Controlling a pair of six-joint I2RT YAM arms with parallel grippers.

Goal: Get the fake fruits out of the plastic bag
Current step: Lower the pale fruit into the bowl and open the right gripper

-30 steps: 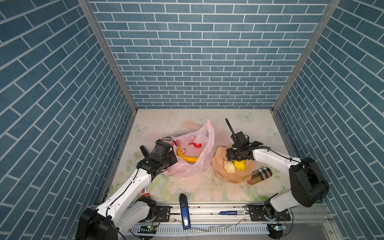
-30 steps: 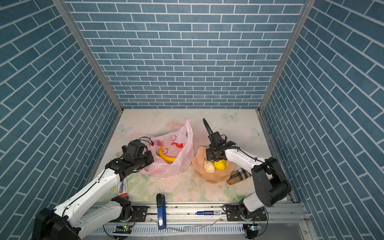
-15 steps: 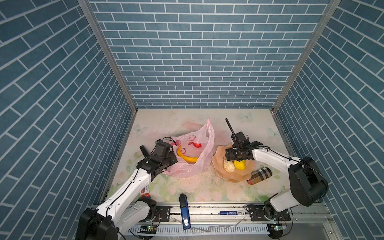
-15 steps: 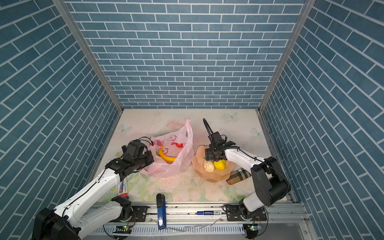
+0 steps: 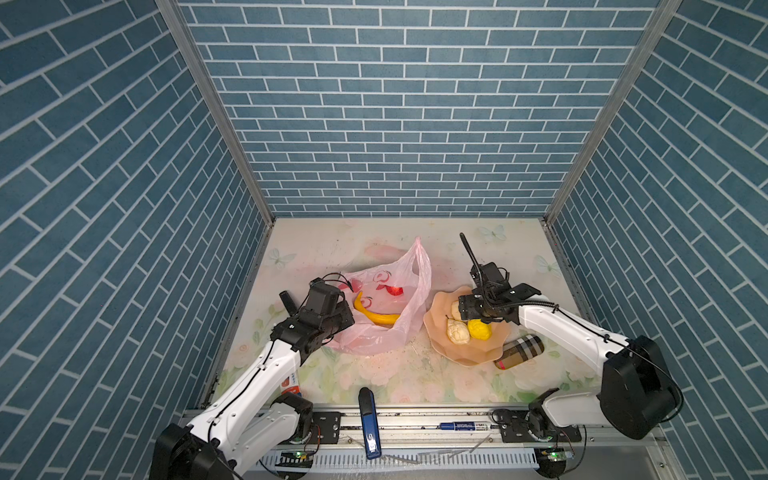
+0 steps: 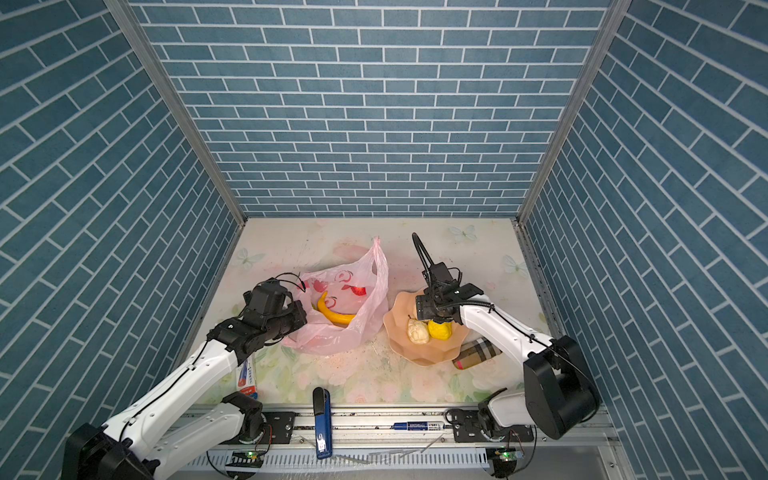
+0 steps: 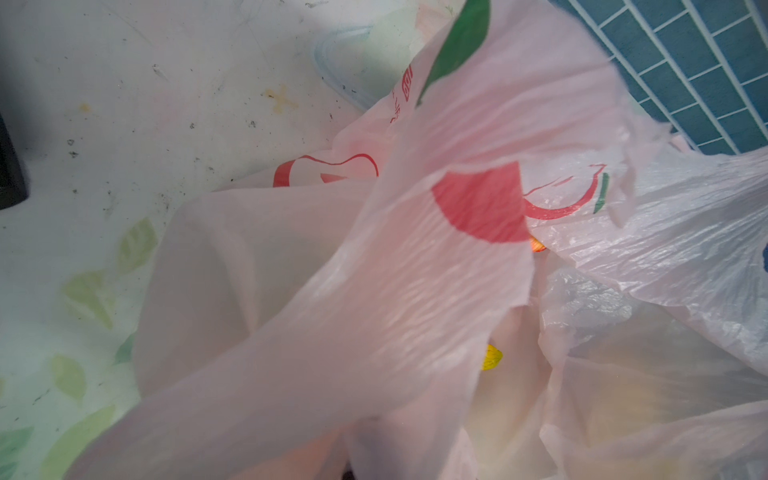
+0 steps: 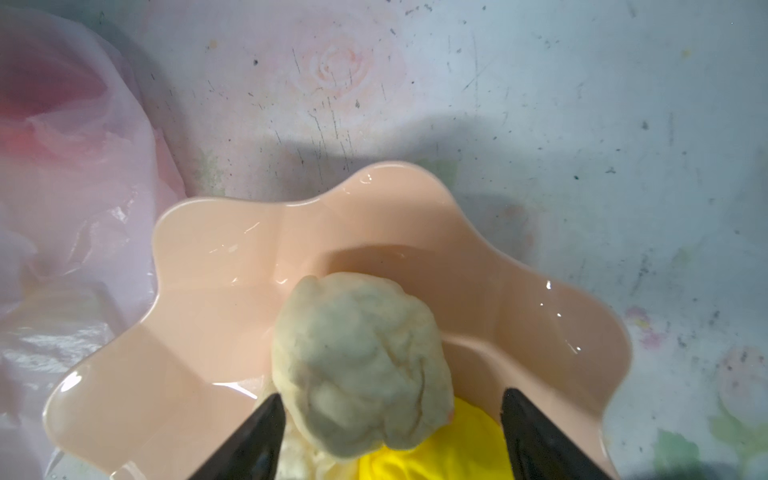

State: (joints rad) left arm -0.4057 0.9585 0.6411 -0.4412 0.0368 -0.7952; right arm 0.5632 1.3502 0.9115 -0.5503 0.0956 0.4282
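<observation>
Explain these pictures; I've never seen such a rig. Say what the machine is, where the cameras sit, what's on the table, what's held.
A robot: two arms, left and right, each ending in a two-fingered tool. The top views look down from overhead; each wrist view comes from a camera on one arm. On the table: a pink bag holding a banana and a red ball, a plate with a yellow ball and cream balls, a checked bottle. The left tool is shut, apparently pinching the bag. The right tool is open over a cream ball, holding nothing.

walls: blue brick tile | tabletop: pale floral print | front: metal rail
</observation>
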